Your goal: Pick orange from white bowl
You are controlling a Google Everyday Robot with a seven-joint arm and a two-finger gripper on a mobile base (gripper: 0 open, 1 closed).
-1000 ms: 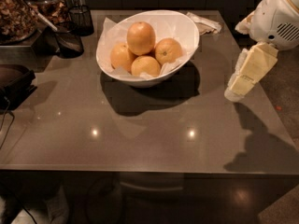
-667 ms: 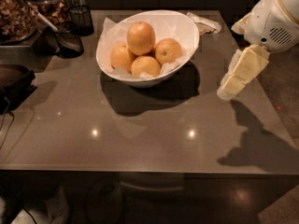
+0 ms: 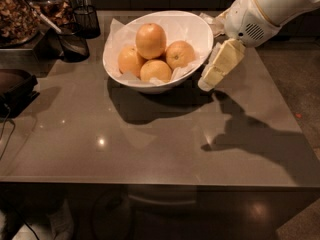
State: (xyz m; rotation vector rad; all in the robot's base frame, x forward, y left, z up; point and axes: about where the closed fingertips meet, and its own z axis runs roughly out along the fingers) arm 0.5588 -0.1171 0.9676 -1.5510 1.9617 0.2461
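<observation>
Grey table [image 3: 150, 149] bears glossy white bowl [image 3: 202, 30] of four oranges [image 3: 151, 40]; gripper [image 3: 207, 82] just beside, opening unclear.

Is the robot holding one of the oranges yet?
No, all four oranges lie in the white bowl, and the gripper hangs just outside its rim.

The glossy grey-brown surface [image 3: 150, 149] carries the white bowl [image 3: 150, 86] toward its back middle, the bowl's shadow falling in front of it. A dark mesh cup [image 3: 74, 44] stands near the back left corner, with a taller mesh cup [image 3: 86, 20] just behind it. The gripper [image 3: 207, 81] hangs above the surface, just right of the bowl.
</observation>
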